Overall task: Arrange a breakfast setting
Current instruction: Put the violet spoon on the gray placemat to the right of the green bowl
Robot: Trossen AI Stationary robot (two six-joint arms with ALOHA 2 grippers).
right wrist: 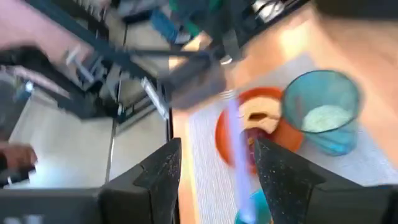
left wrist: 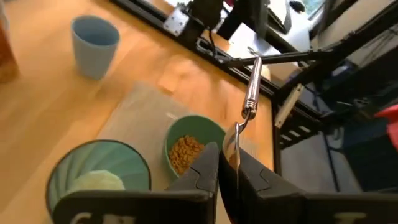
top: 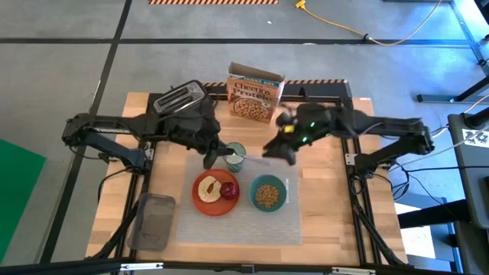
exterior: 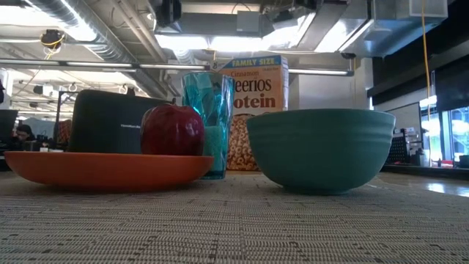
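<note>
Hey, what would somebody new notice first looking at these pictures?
Probably the metal spoon pinched in the left end effector, held by the glass, behind the teal bowl of cereal. Next, the orange plate with the toast slice and red apple, sitting left of the bowl on the pale placemat. The right end effector hangs open over the mat.

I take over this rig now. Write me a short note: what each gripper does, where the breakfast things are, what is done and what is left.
Left gripper: shut on the spoon, above the mat near the glass.
Right gripper: open, holds nothing, behind the bowl.
Done: plate with toast and apple, bowl with cereal and glass are on the mat.
Left: lay the spoon down, probably beside the bowl.
</note>
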